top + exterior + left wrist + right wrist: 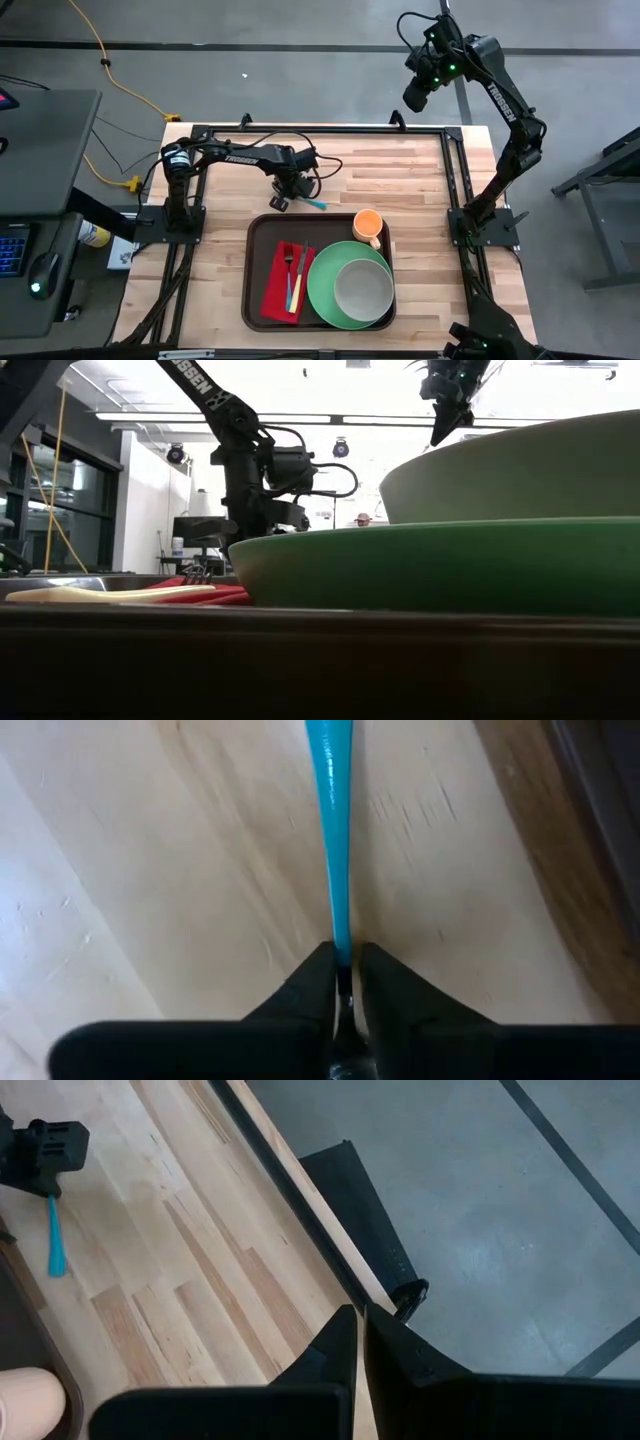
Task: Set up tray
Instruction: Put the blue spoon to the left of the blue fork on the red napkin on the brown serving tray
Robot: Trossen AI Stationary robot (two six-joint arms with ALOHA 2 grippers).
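Observation:
My left gripper (284,196) is low over the wood table just beyond the far rim of the dark brown tray (258,300), closing on a thin blue utensil (314,203), which also shows in the left wrist view (332,810). On the tray lie a red napkin (278,290) with a fork and another utensil (293,272), a green plate (325,290) carrying a grey-green bowl (363,288), and an orange cup (368,224). My right gripper (415,95) is raised, shut and empty, beyond the table's far right corner. My left gripper is closing on the neck of the blue utensil (342,952) between its two fingertips (385,982). The utensil's handle runs straight out ahead of the fingers, along them, toward the table's right edge. It lies low over the wood; whether its free end (320,205) rests on the table, I cannot tell.
Black frame rails (455,170) run along the table's edges. Bare wood (400,170) lies between the tray and the far rail. The right wrist view shows the left gripper (45,1152), the blue utensil (55,1245) and the floor beyond the table's edge.

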